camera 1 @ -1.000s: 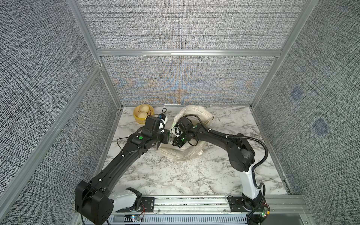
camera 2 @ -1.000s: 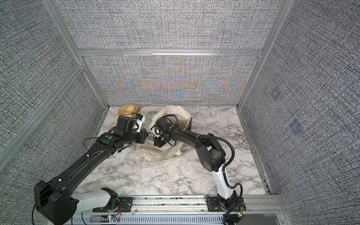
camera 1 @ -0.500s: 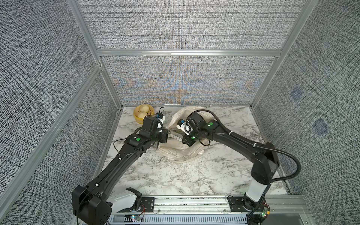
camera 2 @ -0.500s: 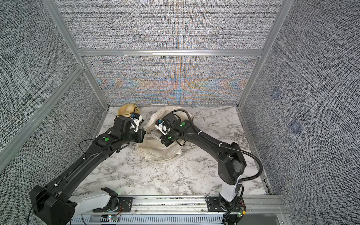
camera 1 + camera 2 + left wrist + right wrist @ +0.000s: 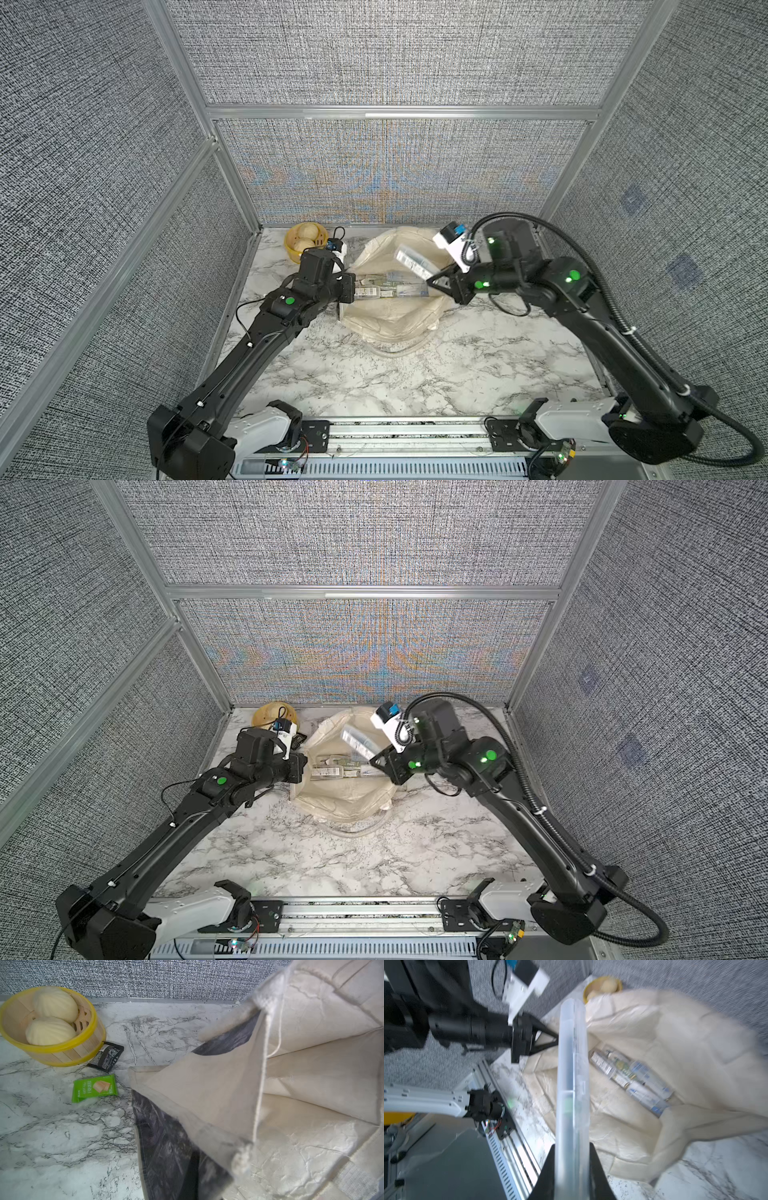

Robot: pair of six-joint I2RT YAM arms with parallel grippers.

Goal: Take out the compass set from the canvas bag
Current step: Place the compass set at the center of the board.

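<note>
In both top views the large, floppy cream canvas bag (image 5: 390, 320) lies open-mouthed on the white marble tabletop (image 5: 374, 386), towards the back wall. The left gripper (image 5: 352, 286) is closed on the bag's rim at its left edge. The right gripper (image 5: 432, 279) clamps one end of the compass set (image 5: 412, 259), a long clear plastic case with a printed label, held tilted above the bag's open mouth. More clear packaged boxes (image 5: 390, 289) lie inside the bag. A small yellow round basket (image 5: 300, 245) stands in the back left corner.

In the left wrist view, the bag's cream lining (image 5: 207, 1088) and dark printed outer panel rise close to the camera. The basket (image 5: 58, 1049) holds two pale buns (image 5: 55, 1004). A black sachet (image 5: 106, 1056) and a green snack packet (image 5: 94, 1087) lie just beside it.

In the right wrist view, black fingers (image 5: 548, 1174) press both sides of the clear case (image 5: 572, 1084). The left gripper (image 5: 550, 1038) pinches the bag's rim, and the boxes (image 5: 633, 1078) rest on the lining.
</note>
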